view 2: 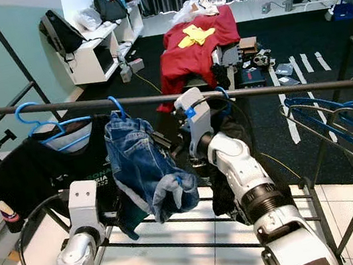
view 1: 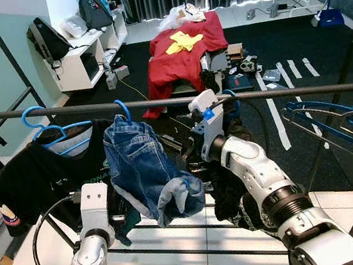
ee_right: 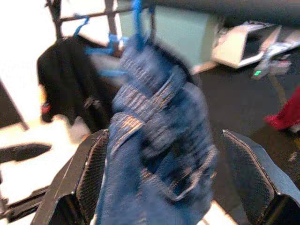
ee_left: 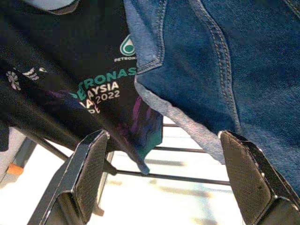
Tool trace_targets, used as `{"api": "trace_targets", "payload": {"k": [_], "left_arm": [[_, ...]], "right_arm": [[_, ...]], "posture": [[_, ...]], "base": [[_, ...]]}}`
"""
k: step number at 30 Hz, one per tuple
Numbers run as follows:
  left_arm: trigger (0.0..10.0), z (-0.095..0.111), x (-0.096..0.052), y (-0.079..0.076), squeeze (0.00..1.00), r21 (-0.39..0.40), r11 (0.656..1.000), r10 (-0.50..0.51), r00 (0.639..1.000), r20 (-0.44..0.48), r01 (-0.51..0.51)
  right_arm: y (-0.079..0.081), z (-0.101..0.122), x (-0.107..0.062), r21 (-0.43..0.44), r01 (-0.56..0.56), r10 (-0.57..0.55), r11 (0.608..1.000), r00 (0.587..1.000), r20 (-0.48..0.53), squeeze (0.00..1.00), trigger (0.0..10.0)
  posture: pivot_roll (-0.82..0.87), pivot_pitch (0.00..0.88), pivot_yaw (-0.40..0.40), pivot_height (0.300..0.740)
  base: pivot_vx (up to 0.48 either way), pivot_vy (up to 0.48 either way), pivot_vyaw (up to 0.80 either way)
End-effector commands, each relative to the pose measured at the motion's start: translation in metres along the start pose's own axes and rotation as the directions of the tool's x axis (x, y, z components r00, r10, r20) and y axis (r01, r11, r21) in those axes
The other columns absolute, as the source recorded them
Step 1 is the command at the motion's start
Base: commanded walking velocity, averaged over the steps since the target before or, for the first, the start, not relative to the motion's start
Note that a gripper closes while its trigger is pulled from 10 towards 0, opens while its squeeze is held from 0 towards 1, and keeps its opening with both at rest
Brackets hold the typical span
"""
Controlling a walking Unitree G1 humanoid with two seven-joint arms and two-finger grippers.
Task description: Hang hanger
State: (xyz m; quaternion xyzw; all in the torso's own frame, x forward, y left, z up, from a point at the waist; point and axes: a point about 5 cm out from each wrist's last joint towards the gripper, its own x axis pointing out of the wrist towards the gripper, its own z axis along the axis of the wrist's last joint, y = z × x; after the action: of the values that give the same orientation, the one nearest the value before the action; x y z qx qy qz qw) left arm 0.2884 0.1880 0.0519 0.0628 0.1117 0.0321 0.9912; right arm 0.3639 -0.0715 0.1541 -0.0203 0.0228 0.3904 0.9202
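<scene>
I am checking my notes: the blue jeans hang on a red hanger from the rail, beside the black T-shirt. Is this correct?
Not quite: the hanger holding the jeans is blue, not red, as the left eye view shows. The jeans do hang from the rail beside the black T-shirt.

A blue hanger hooks over the dark rail of the drying rack, its hook curling over the rail's top. From it hang faded blue jeans, bunched and folded, draping well below the rail with a frayed pale hem at the bottom. Just beside it along the rail, a second blue hanger carries a black T-shirt with white and green print; the jeans overlap the shirt's edge. Farther along the rail the other way, a bunch of bare blue hangers hangs at the rack's end.
</scene>
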Motion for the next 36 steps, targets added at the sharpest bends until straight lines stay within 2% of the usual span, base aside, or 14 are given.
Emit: {"api": "trace_targets", "payload": {"k": [1,4,11,13,16,20,21,28,36], "left_arm": [[10.0,-0.006,-0.003,0.003,0.00,0.012,1.000,0.002,1.000,-0.015,-0.002],[10.0,-0.007,-0.005,0.003,0.00,0.014,1.000,0.002,1.000,-0.015,-0.001],[10.0,-0.008,-0.005,0.004,0.00,0.015,1.000,0.000,1.000,-0.018,0.000],[10.0,-0.009,-0.005,0.004,0.00,0.015,1.000,0.000,1.000,-0.019,0.001],[10.0,-0.009,-0.004,0.003,0.00,0.019,1.000,-0.007,1.000,-0.019,0.007],[10.0,-0.008,-0.004,0.001,0.00,0.019,1.000,-0.007,1.000,-0.017,0.007],[10.0,-0.008,-0.004,0.000,0.00,0.017,1.000,-0.005,1.000,-0.016,0.005],[10.0,-0.008,-0.003,-0.002,0.00,0.010,1.000,-0.001,1.000,-0.014,0.001],[10.0,-0.008,0.000,-0.004,0.00,0.001,1.000,-0.010,1.000,-0.021,0.010]], "right_arm": [[0.003,0.004,0.006,-0.026,-0.016,0.016,1.000,1.000,0.005,0.00,10.0],[0.019,0.001,0.012,-0.015,-0.110,0.110,0.994,0.994,0.009,0.00,10.0],[0.033,0.001,0.015,0.012,-0.157,0.156,0.988,0.986,0.063,0.00,10.0],[0.033,0.000,0.015,0.011,-0.156,0.155,0.988,0.986,0.060,0.00,10.0],[0.036,-0.013,0.023,-0.033,-0.087,0.086,0.996,0.996,-0.037,0.00,10.0],[0.034,-0.019,0.028,-0.055,-0.014,0.009,0.998,0.996,-0.093,0.00,10.0],[0.032,-0.021,0.029,-0.059,0.017,-0.024,0.998,0.994,-0.110,0.00,0.0],[0.024,-0.022,0.029,-0.065,0.060,-0.068,0.996,0.988,-0.139,0.00,0.0],[0.018,-0.020,0.024,-0.026,0.032,-0.034,0.999,0.997,-0.070,0.00,0.0]], "posture": [[0.06,0.044,0.042,0.740],[0.07,0.052,0.040,0.740],[0.07,0.055,0.044,0.740],[0.07,0.055,0.044,0.740],[0.07,0.055,0.043,0.740],[0.08,0.053,0.033,0.740],[0.08,0.052,0.029,0.740],[0.08,0.044,0.020,0.740],[0.07,0.039,0.031,0.740]], "base": [[0.000,0.000,0.00],[0.000,0.000,0.00],[0.000,0.000,0.00],[0.000,0.000,0.00],[0.000,0.000,0.00],[0.000,0.000,0.00],[0.000,0.000,0.00],[0.000,0.000,0.00],[0.000,0.000,0.00]]}}
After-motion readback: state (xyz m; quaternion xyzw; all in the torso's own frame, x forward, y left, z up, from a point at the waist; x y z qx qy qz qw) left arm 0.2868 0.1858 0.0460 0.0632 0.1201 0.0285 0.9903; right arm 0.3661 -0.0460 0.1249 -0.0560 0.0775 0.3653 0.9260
